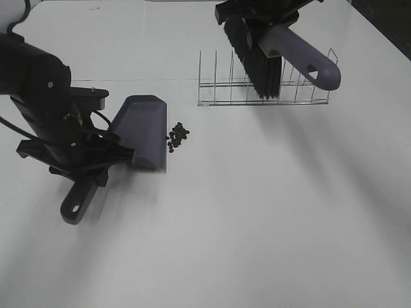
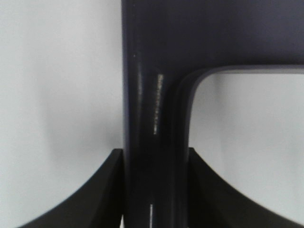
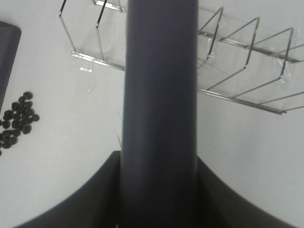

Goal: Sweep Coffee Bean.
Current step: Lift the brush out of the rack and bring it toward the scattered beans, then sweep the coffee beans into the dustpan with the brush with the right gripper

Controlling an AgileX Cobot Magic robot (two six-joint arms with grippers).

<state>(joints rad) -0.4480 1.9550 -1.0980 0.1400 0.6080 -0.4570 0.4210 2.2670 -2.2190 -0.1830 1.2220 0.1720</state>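
Note:
A cluster of small dark coffee beans point(image 1: 176, 136) lies on the white table just right of the purple-grey dustpan point(image 1: 142, 130); the beans also show in the right wrist view point(image 3: 18, 118). My left gripper point(image 1: 106, 160) is shut on the dustpan's handle point(image 2: 154, 156), with the pan's open edge facing the beans. My right gripper point(image 1: 257, 19) is shut on the purple-grey brush handle point(image 3: 159, 118) and holds the brush point(image 1: 253, 61), black bristles down, above the wire rack at the back.
A wire dish rack point(image 1: 263, 86) stands at the back centre-right, under the brush; it also shows in the right wrist view point(image 3: 247, 61). The white table point(image 1: 270, 212) extends to the front and right.

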